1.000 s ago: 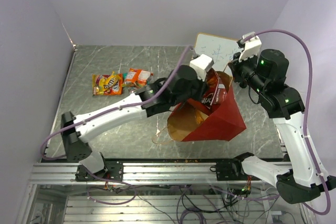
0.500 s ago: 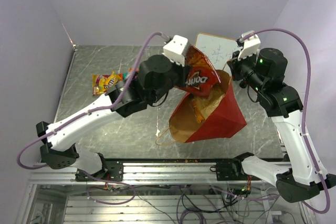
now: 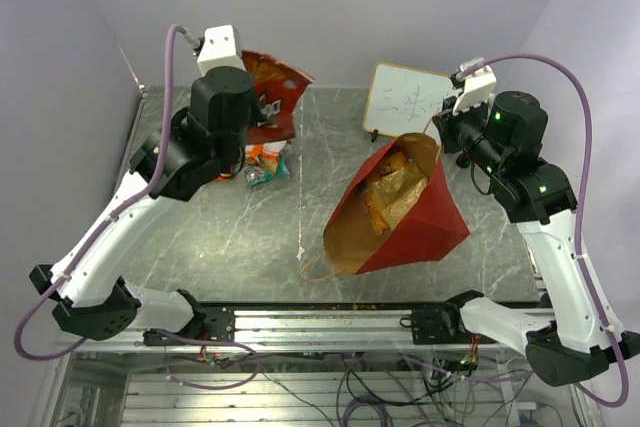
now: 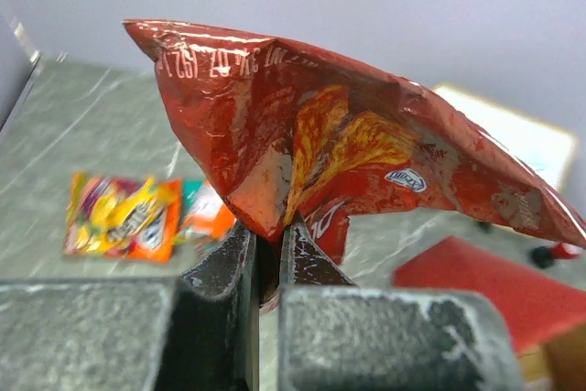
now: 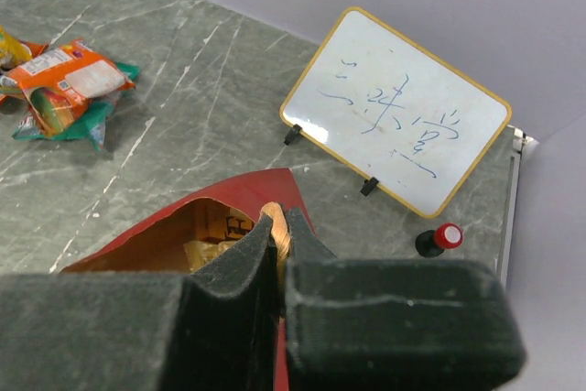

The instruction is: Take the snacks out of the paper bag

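My left gripper (image 4: 267, 231) is shut on the lower edge of a red chip bag (image 4: 348, 144) and holds it in the air over the far left of the table, in the top view too (image 3: 275, 87). Below it lie a yellow-orange pack (image 4: 119, 217) and an orange-teal pack (image 3: 266, 163). The paper bag (image 3: 425, 222), red outside and brown inside, lies open toward the left. A tan-brown chip bag (image 3: 395, 190) shows inside it. My right gripper (image 5: 277, 219) is shut on the bag's cord handle (image 5: 274, 217) at its far rim.
A small whiteboard (image 3: 412, 97) stands behind the paper bag, with a red-capped black bottle (image 5: 439, 238) beside it. The bag's other cord handle (image 3: 305, 265) trails near the table's front edge. Walls close the back and both sides.
My left gripper has lifted the red chip bag out of the paper bag and carried it left and toward the back. My right gripper has stayed on the handle.
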Controlling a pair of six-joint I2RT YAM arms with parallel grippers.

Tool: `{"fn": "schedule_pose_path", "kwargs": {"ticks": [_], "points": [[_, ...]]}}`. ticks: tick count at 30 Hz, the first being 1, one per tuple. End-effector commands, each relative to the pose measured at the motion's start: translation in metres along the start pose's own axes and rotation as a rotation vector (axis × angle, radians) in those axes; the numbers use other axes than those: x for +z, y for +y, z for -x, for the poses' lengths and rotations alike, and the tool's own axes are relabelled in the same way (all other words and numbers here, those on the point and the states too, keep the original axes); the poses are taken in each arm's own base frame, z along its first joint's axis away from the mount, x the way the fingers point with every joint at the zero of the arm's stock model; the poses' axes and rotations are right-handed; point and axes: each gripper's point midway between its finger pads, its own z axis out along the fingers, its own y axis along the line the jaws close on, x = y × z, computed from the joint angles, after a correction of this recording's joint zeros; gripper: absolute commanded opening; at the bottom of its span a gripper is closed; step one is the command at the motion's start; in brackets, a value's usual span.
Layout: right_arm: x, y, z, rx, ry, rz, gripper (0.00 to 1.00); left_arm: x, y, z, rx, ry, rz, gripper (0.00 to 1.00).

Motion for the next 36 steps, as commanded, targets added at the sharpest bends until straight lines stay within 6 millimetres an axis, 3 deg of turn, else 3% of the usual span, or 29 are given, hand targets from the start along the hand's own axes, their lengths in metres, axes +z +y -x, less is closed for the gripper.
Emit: {"fn": "schedule_pose_path", "kwargs": {"ticks": [1, 6, 11, 19, 26, 32, 33, 35, 36], "points": [[-0.007, -0.006, 0.04, -0.006, -0.145, -0.02, 0.0, 0.011, 0.056, -0.087, -0.006, 0.317, 0.158, 0.07], [-0.006, -0.005, 0.039, -0.012, -0.138, -0.012, 0.0, 0.007, 0.123, -0.18, -0.012, 0.641, 0.338, 0.07], [-0.006, -0.003, 0.039, -0.009, -0.139, -0.003, 0.0, -0.01, 0.162, -0.253, -0.026, 0.872, 0.403, 0.07], [-0.005, -0.003, 0.038, -0.007, -0.14, 0.0, 0.0, -0.011, 0.197, -0.302, 0.049, 1.018, 0.48, 0.07], [-0.008, -0.005, 0.036, -0.014, -0.135, -0.015, 0.0, -0.008, 0.23, -0.322, 0.039, 1.074, 0.554, 0.08], [-0.008, -0.005, 0.034, -0.018, -0.134, -0.016, 0.0, 0.004, 0.243, -0.315, 0.016, 1.054, 0.58, 0.45], [-0.008, -0.006, 0.035, -0.019, -0.135, -0.016, 0.0, 0.006, 0.239, -0.313, 0.011, 1.054, 0.559, 0.54], [-0.007, -0.006, 0.035, -0.024, -0.134, -0.019, 0.0, 0.011, 0.228, -0.308, -0.024, 1.038, 0.498, 0.88], [-0.006, -0.006, 0.035, -0.024, -0.136, -0.017, 0.0, 0.012, 0.223, -0.305, -0.046, 1.02, 0.477, 0.95]]}}
